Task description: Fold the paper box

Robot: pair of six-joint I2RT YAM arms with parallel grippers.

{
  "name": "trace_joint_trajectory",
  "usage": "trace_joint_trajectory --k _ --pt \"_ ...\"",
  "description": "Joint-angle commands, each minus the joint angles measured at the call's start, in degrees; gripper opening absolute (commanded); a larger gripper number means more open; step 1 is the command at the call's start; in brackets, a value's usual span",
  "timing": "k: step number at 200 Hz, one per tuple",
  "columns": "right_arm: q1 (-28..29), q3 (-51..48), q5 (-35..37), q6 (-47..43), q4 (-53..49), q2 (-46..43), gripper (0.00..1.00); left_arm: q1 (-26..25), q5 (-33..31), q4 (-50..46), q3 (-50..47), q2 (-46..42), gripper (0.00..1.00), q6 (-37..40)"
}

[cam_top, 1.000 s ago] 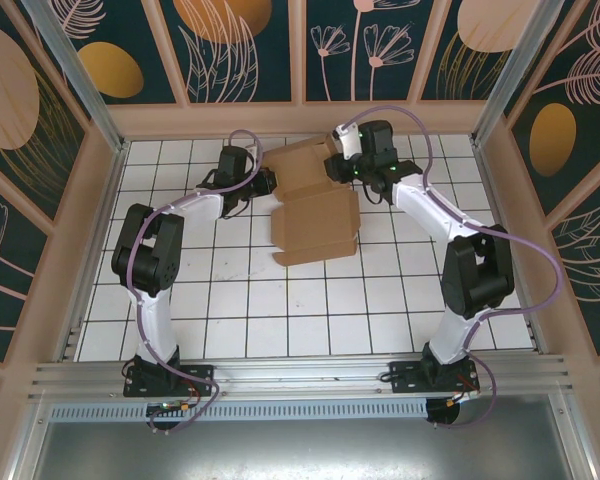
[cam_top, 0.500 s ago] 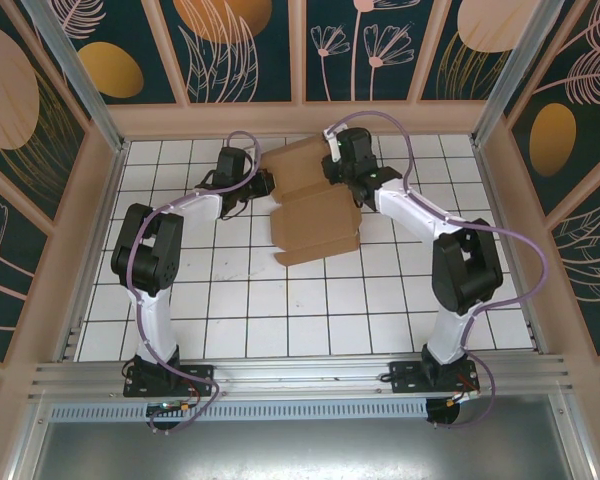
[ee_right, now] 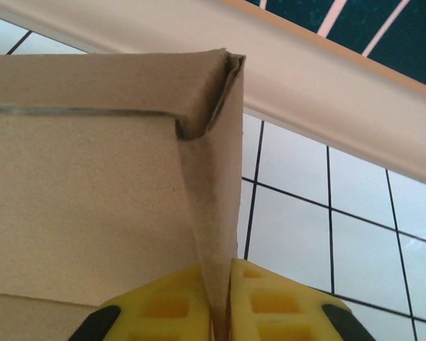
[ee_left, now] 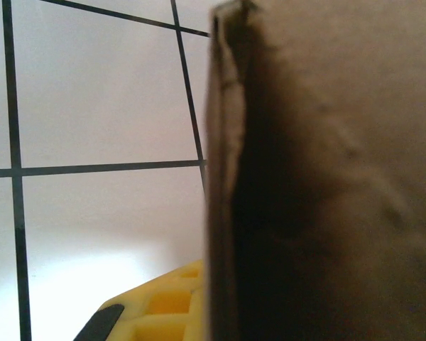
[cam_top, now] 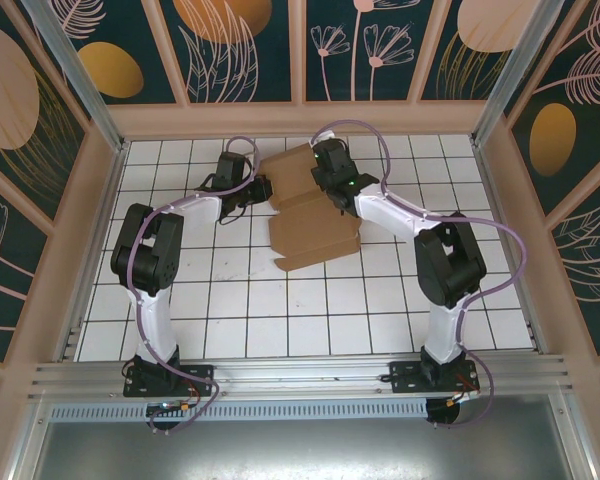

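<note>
We are holding the paper box [cam_top: 315,215] by the far edge of the table [cam_top: 230,300] — left gripper [cam_top: 262,187] clenched on its left wall, right gripper [ee_right: 216,305] pinching a corner flap — and we are probably risking a tear if they pull unevenly.

In the left wrist view the box [ee_left: 326,177] is blurred at close range and cut off by the top, right and bottom edges. One yellow finger [ee_left: 163,309] of the left hand [cam_top: 263,187] is cut by the bottom edge, and the other is hidden behind the cardboard. In the right wrist view the box is cut by the left edge, and the pads of the right hand [ee_right: 220,307] by the bottom edge. From above, part of the box's right side is covered by the right arm [cam_top: 390,212], and the fingertips of both hands are too small to be made out.
</note>
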Motion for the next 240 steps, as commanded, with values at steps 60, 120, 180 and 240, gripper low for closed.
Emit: trace_joint_trajectory --k 60,120,180,240 --pt "1.44 0.66 0.53 -1.44 0.1 2.98 0.22 -1.28 5.74 7.01 0.01 -2.6 0.0 -0.86" --pt "1.51 1.89 1.7 -2.41 -0.6 4.5 0.26 -1.28 5.72 7.25 -0.39 -2.99 0.0 -0.97" --pt "1.69 2.43 6.76 -3.02 -0.4 5.6 0.0 -1.28 5.94 7.42 -0.51 -2.85 0.0 -1.19" --pt "1.61 3.55 6.89 -2.69 0.1 7.19 0.28 -1.28 6.1 7.38 -0.3 -2.69 0.0 -1.19"
